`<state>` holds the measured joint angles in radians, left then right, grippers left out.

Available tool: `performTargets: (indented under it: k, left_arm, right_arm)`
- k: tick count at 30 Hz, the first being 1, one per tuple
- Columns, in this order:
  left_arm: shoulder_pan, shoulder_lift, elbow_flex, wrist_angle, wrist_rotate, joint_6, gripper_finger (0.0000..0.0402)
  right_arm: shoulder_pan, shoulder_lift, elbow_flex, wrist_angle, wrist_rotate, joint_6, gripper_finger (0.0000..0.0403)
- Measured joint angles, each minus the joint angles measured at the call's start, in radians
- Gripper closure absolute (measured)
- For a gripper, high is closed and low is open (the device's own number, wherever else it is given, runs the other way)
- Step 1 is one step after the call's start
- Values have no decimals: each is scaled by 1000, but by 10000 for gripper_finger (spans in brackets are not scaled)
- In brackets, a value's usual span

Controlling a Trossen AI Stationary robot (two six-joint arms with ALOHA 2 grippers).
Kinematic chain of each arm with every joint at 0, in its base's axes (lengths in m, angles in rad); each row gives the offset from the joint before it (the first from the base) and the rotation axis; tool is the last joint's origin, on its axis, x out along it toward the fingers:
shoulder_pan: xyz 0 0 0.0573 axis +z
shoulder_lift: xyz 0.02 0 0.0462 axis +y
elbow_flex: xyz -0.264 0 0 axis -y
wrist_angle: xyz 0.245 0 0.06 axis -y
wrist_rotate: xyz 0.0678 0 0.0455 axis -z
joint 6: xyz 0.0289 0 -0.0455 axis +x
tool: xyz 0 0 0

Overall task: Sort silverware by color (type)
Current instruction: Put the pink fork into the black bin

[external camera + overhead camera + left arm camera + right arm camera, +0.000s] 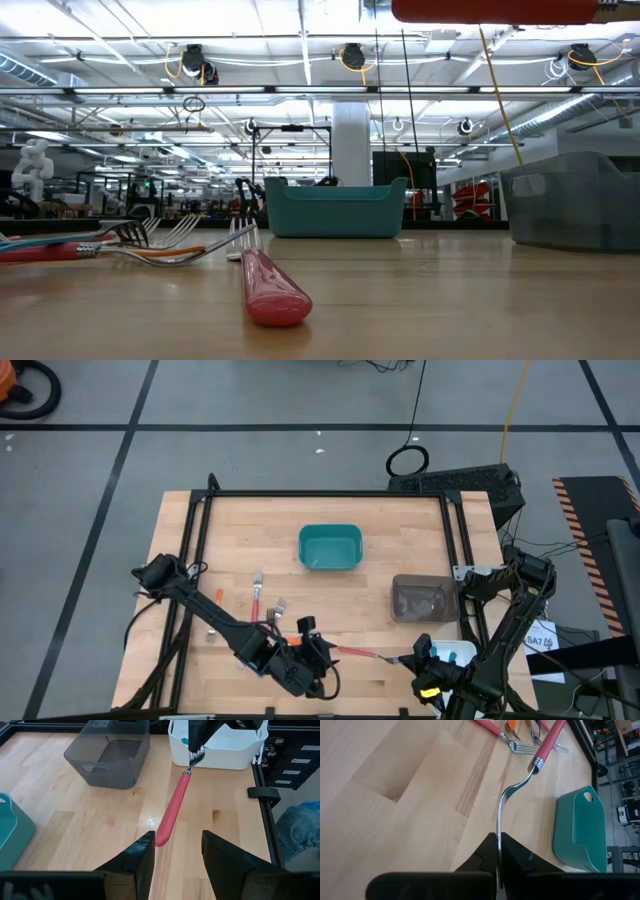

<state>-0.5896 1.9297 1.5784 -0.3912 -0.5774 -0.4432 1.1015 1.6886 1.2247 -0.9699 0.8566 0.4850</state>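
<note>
A red-handled fork [362, 654] hangs in the air near the table's near edge, between my two grippers. My right gripper [412, 657] is shut on its metal end. The fork's handle [173, 807] runs toward my left gripper [177, 840], which stands open. The handle's free end [162, 839] lies just ahead of the left fingertips and touches neither. In the low view the lifted handle [500, 10] shows at the top. More silverware [257, 598] with red and orange handles lies flat on the table's left half. My right gripper pinches the fork's tine end [498, 845] between its two shut fingers, the metal seen edge-on. The fingers slant down from the table's right, and the fork runs on in line with them. The fork is lifted clear of the table, its handle [547, 745] pointing left.
A teal bin [330, 547] stands at the far middle, a grey bin [423, 600] at the right and a white bin [225, 745] at the near right behind my right gripper. Bare wood lies between the loose forks and the grey bin.
</note>
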Motion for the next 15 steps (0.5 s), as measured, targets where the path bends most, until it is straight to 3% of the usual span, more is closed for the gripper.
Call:
performTargets:
  k: [15]
  left_arm:
    - [11,0,0,0,0,-6,241]
  right_arm:
    - [0,0,0,-5,-54,0,400]
